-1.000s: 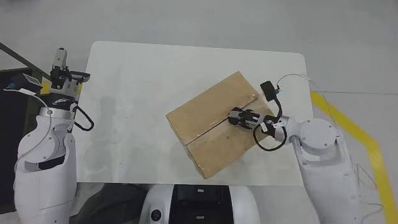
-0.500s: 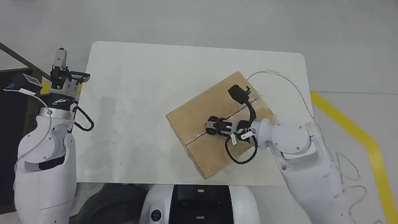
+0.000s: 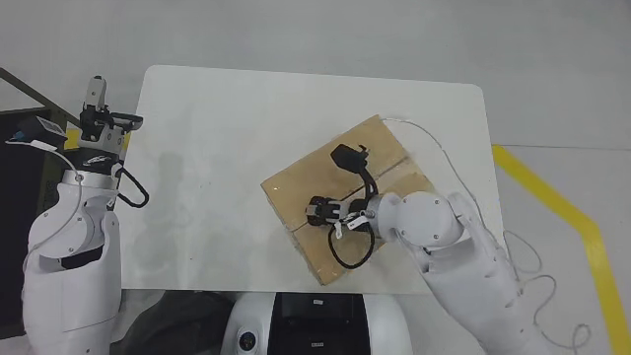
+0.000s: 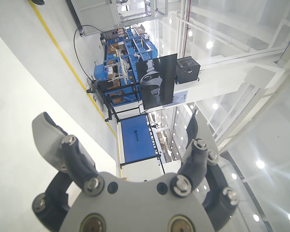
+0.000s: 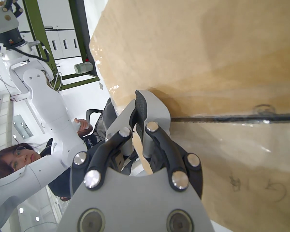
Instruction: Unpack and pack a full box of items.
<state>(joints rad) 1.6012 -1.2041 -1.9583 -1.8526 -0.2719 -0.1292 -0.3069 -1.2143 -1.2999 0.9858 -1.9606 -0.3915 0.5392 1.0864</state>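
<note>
A closed brown cardboard box (image 3: 335, 163) lies at an angle on the white table (image 3: 217, 158), right of the middle. A taped seam (image 5: 232, 119) runs along its top. My right gripper (image 3: 314, 210) lies on the box top at the seam's left end, near the box's edge. In the right wrist view its fingers (image 5: 136, 102) are shut together with their tips on the cardboard (image 5: 195, 37) at the seam. My left gripper (image 3: 96, 87) is held up at the table's far left edge. It stands open (image 4: 119, 115) with nothing in it.
The table's left half and far side are bare white surface. A thin white cable (image 3: 444, 153) trails from the right arm over the table to the box's far corner. The floor to the right has a yellow line (image 3: 562, 207).
My right gripper has slid along the seam from a little right of its middle to its left end, fingers shut. The left arm has stayed where it was.
</note>
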